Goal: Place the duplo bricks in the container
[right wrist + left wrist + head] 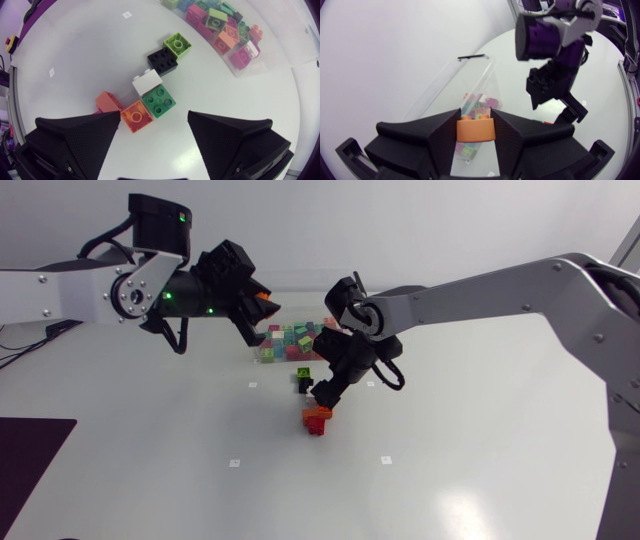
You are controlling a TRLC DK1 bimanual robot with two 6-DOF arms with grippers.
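Observation:
My left gripper (260, 308) hangs above the near end of the clear container (283, 344), shut on an orange duplo brick (476, 130). The container (465, 80) holds several coloured bricks. My right gripper (323, 393) stands open, low over a cluster of loose bricks on the table. Ahead of and between its fingers lie an orange brick (136, 116), a green brick (159, 100), a white brick (147, 81), a black brick (162, 60), a lime brick (177, 44) and a salmon-red brick (108, 101). None of them touches its fingers (80, 135).
The container's open end (260, 55) with its coloured bricks lies beyond the loose cluster. My right arm (555, 55) is close beside the container, opposite my left gripper. A dark mat (30, 450) lies at the table's near left corner.

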